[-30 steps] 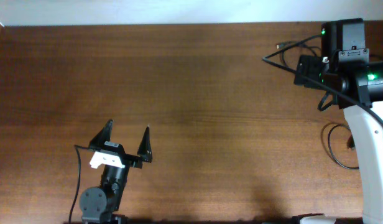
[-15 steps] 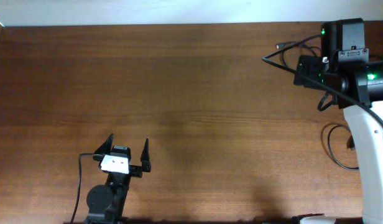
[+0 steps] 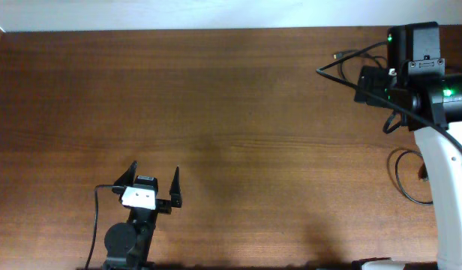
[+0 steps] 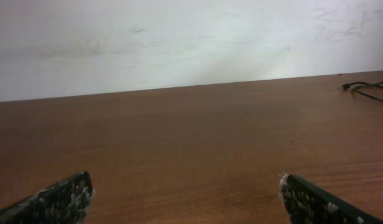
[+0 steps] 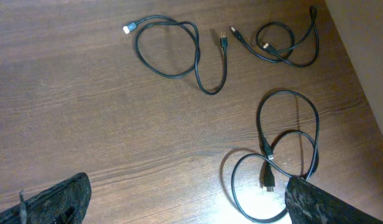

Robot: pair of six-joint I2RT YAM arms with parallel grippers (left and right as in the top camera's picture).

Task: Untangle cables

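Observation:
The right wrist view shows three separate black cables lying apart on the wooden table. A larger loop (image 5: 173,53) with a white-tipped plug lies at upper left, and a small coil (image 5: 288,45) at upper right. A double loop (image 5: 278,155) lies at lower right, running under my right finger. My right gripper (image 5: 188,199) is open and empty above them. From overhead, one cable loop (image 3: 397,174) shows beside the right arm, and the right fingers are hidden under the wrist. My left gripper (image 3: 155,168) is open and empty near the front edge, also seen in its wrist view (image 4: 185,180).
The right arm's white link shows at the right edge, with thicker black wires (image 3: 343,64) arching off the wrist. A cable end (image 4: 365,88) lies far right in the left wrist view. A pale wall (image 4: 179,43) backs the table.
My left gripper has moved lower over the table, still open. The right arm and the cables have not moved.

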